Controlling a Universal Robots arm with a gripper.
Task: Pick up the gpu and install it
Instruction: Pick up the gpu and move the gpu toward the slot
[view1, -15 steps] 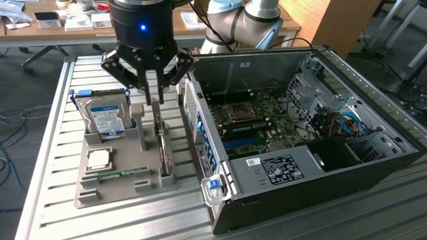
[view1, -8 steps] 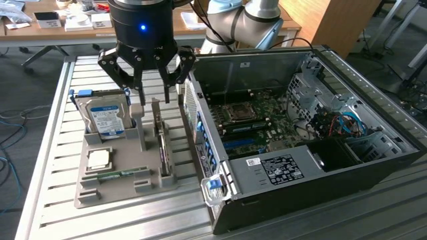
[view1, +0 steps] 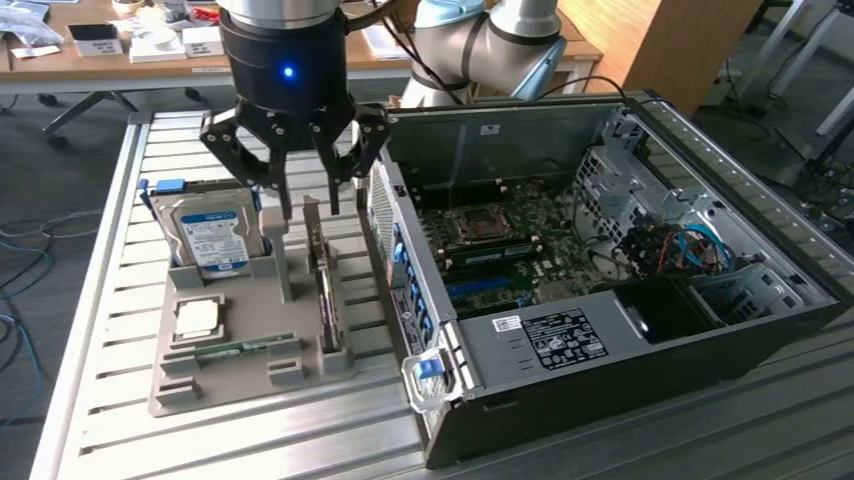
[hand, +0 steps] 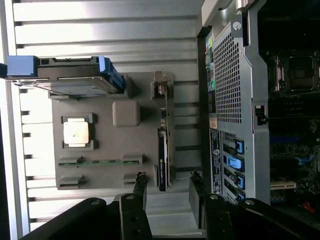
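Observation:
The gpu (view1: 324, 292) is a thin dark card standing on edge in a slot along one side of the grey holder (view1: 220, 385), next to the computer case. In the wrist view the gpu (hand: 162, 152) runs lengthwise between the lines of my two fingers (hand: 140, 189). My gripper (view1: 308, 205) hangs well above the card, open, with nothing between its fingers. Seen from the wrist, the gripper (hand: 169, 192) is apart from the card.
The holder also carries an upright silver hard drive (view1: 211, 238) with a blue-white label, a square CPU (view1: 198, 318) and a green RAM stick (view1: 247, 347). The open computer case (view1: 574, 340) lies at the exterior view's right, with its motherboard (view1: 514, 245) exposed. Everything rests on a slatted metal table (view1: 94, 330).

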